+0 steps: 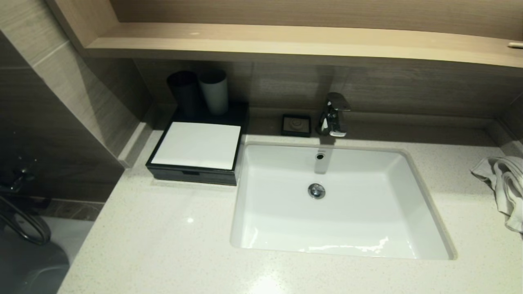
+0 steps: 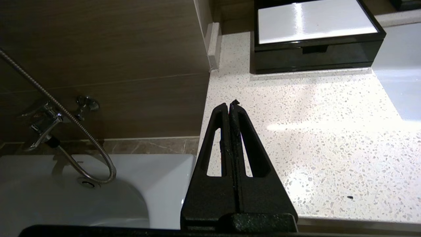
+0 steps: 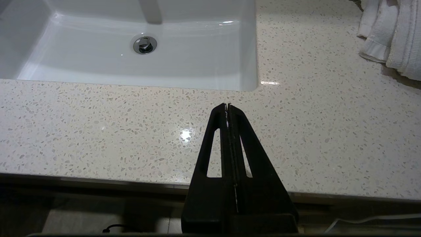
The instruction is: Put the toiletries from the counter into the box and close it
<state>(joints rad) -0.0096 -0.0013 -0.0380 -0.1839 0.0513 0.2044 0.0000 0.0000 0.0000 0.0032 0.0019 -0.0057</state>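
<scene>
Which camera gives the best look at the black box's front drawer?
The left wrist view: it faces the box head-on, drawer shut. The head view shows mostly its white top. The right wrist view misses it.

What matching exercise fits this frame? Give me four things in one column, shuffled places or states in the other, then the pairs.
Things
1. low black box with white top panel
2. crumpled white cloth towel
3. small black square soap dish
4. left gripper

Places or states
A. shut, holding nothing
B. beside the chrome faucet
C. drawer pushed in, left of the white basin
D. counter's right edge

Pairs: 1-C, 2-D, 3-B, 4-A
</scene>
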